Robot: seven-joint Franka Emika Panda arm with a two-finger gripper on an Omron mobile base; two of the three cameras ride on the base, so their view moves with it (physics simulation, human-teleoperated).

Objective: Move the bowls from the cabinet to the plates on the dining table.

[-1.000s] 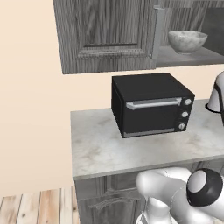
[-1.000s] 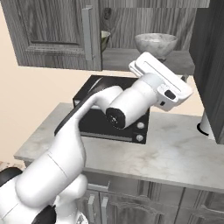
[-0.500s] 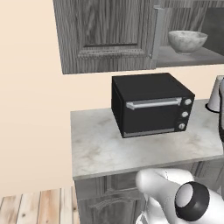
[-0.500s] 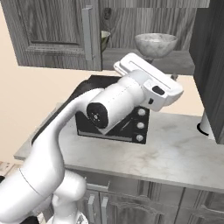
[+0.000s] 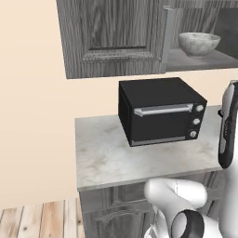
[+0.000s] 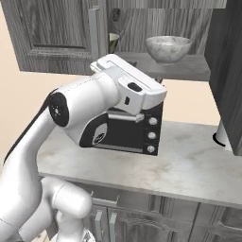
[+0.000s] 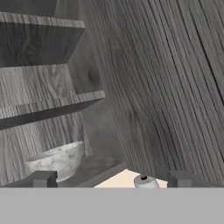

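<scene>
The cabinet [image 6: 56,38] stands open above the counter. On its lower shelf sits the pale marbled bowl [image 6: 168,47] [image 5: 199,42]. Left of it, half hidden behind the door edge, is the cream-rimmed greenish bowl [image 6: 113,41]. My hand [image 6: 137,87] hangs in front of the black oven, below the shelf. In the hand view my gripper [image 7: 112,179] is open with nothing between its tips, and the marbled bowl [image 7: 57,161] lies at the lower left, apart from the fingers. The plates and the dining table are out of view.
A black oven [image 5: 160,111] stands on the small marble counter [image 5: 116,158] under the cabinet. The swung-out cabinet door [image 6: 231,71] hangs at the right. A white object [image 6: 222,134] stands on the counter below that door. My arm's link [image 5: 226,125] rises at the right.
The arm has swung: in the right base view the hand has shifted left across the oven front, with the elbow moving down. The jaws stayed open; the bowls have not moved.
</scene>
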